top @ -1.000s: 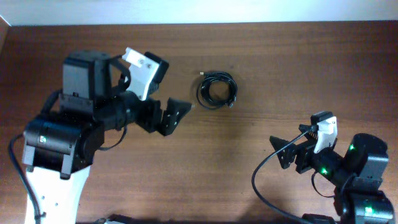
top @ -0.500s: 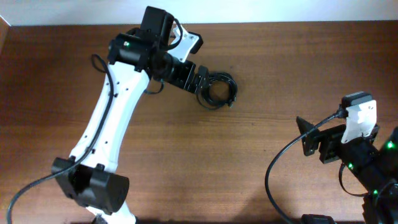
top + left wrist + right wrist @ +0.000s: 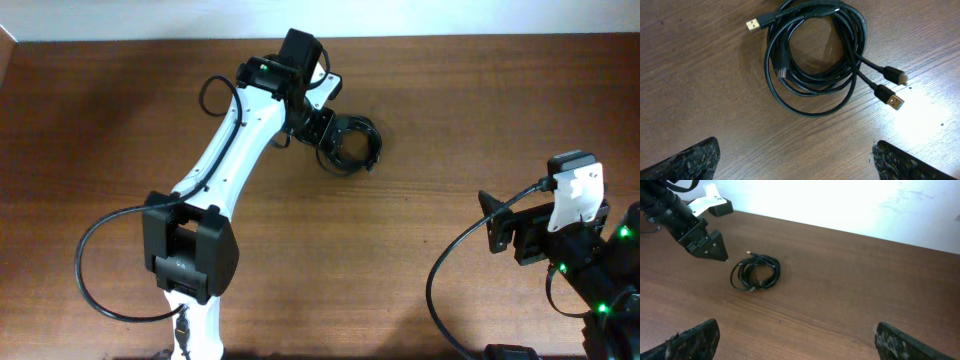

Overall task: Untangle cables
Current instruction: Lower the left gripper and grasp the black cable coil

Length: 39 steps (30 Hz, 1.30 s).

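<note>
Since the cables [image 3: 856,45] lie coiled, left claw [image 3: 800,161] hovers over them, jaws wide; right claw [image 3: 801,341] open, well apart.

From where I stand, the left arm is a long white shell [image 3: 232,140] set between chunky black joint housings [image 3: 188,250]. It has a small green light [image 3: 262,68] and a white plastic bracket [image 3: 322,84] up by the wrist. A thin black cable [image 3: 81,265] loops out beside its base. The right arm is mostly black casing [image 3: 590,270] dotted with green lights [image 3: 600,306]. It is capped by a white plastic mount [image 3: 580,195] and trails a curling black lead [image 3: 432,285]. The left arm's black fingers [image 3: 690,160] have rough, speckled faces, as do the right arm's black fingers [image 3: 690,340].
</note>
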Each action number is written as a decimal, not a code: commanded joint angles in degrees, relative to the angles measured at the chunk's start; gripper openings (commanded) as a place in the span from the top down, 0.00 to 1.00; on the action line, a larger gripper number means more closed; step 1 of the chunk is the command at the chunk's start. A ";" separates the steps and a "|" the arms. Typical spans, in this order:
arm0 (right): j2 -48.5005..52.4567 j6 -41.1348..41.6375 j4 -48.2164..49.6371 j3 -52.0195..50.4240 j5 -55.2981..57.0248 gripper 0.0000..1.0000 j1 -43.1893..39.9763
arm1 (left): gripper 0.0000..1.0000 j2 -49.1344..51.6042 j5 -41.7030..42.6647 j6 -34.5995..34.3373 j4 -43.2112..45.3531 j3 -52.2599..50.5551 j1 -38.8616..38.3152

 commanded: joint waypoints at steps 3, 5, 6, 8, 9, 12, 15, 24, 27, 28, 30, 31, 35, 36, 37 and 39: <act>0.00 -0.17 -0.76 0.81 -0.81 0.02 0.48 | 0.01 1.11 -3.34 -1.20 -3.02 2.75 0.20; 0.00 -0.15 -0.90 0.81 -0.83 0.02 0.48 | 0.01 3.82 -2.01 -1.22 -3.26 2.75 0.00; 0.00 -0.17 -0.92 0.81 -0.83 0.02 0.48 | 0.01 4.79 -1.09 -1.22 -3.13 2.75 -0.24; 0.00 -0.17 -1.07 0.81 -1.07 0.02 0.48 | 0.01 6.49 -0.90 -1.22 -2.84 2.75 -0.81; 0.00 -0.17 -1.07 0.81 -1.46 0.02 0.48 | 0.01 7.50 -0.70 -1.20 -2.56 2.75 -1.27; 0.00 -0.17 -1.20 0.81 -1.64 0.02 0.48 | 0.01 8.92 -0.68 -1.22 -1.33 2.75 -2.95; 0.00 -0.17 -1.36 0.81 -1.66 0.02 0.48 | 0.01 10.16 -0.68 -1.25 -0.76 2.75 -4.17; 0.00 -0.17 -1.51 0.81 -2.29 0.02 0.48 | 0.01 15.08 -7.82 -3.30 0.92 3.06 -5.33; 0.00 -0.20 -1.46 0.81 -2.27 0.01 0.48 | 0.01 15.08 -8.66 -6.71 -0.59 3.26 -3.69; 0.00 -0.20 -1.46 0.81 -2.27 0.02 0.48 | 0.01 15.08 -8.72 -7.17 -1.11 3.30 -3.39; 0.00 -0.20 -1.46 0.81 -2.27 0.01 0.48 | 0.01 15.08 -11.72 -12.72 -1.77 4.11 -2.51; 0.00 -0.20 -1.46 0.81 -2.29 0.01 0.48 | 0.01 15.08 -11.82 -18.47 -0.37 4.68 -1.92; 0.00 -0.17 -1.51 0.81 -2.29 0.01 0.48 | 0.01 15.08 -5.66 -24.65 6.25 4.70 -2.14; 0.00 -0.17 -1.51 0.81 -2.29 0.01 0.48 | 0.01 15.08 1.64 -24.61 8.31 4.70 -2.27; 0.00 -0.17 -1.51 0.81 -2.32 0.02 0.48 | 0.01 15.08 6.23 -24.57 7.65 4.70 -2.25; 0.00 -0.17 -1.51 0.81 -2.29 0.01 0.48 | 0.11 15.08 4.70 -28.02 10.10 4.70 -2.25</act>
